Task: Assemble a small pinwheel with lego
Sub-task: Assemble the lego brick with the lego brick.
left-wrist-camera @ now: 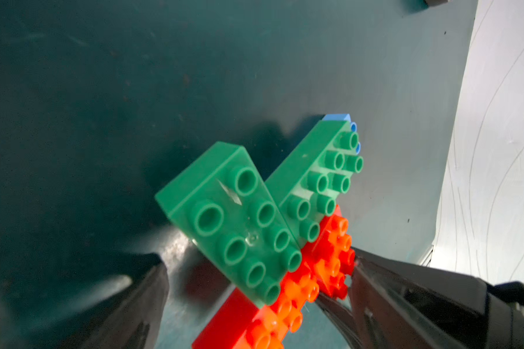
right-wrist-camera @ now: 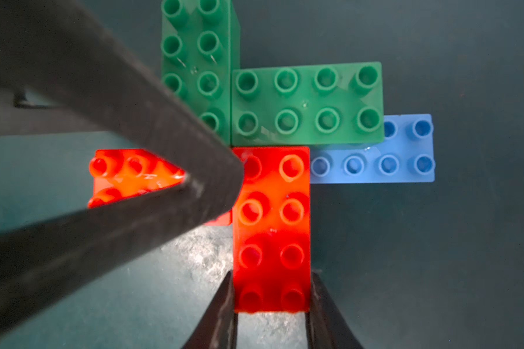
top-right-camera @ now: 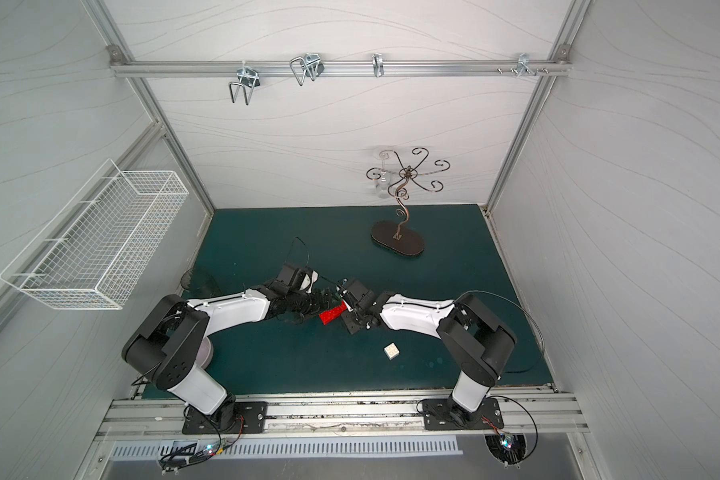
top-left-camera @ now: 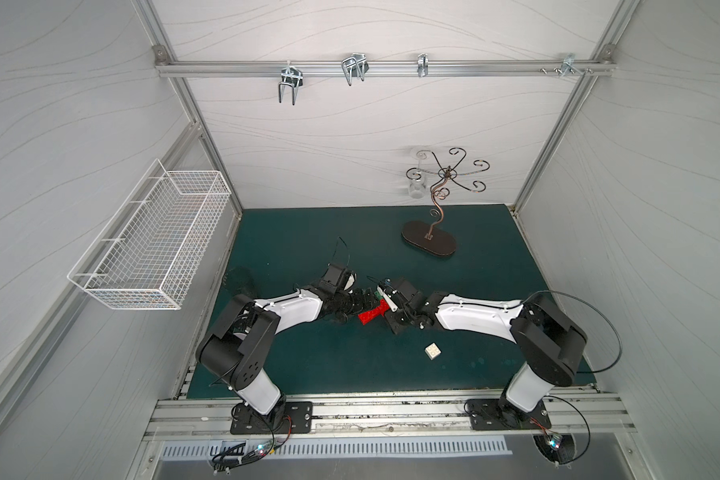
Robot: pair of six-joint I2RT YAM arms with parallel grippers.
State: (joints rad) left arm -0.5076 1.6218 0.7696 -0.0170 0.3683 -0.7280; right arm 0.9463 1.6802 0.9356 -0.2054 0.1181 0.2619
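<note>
The pinwheel [right-wrist-camera: 306, 102] is at the middle of the table [top-left-camera: 308, 365], mostly hidden under both arms from above. The right gripper [right-wrist-camera: 272, 273] clamps one red brick [right-wrist-camera: 271, 217]; the left gripper [left-wrist-camera: 257, 260] straddles the pinwheel, jaws spread. One blue brick [right-wrist-camera: 372, 173] shows, half covered.

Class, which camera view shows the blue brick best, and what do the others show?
Right wrist view: the blue brick shows its studded top, partly under a green brick. The left wrist view catches only a corner. In both top views it cannot be made out.
</note>
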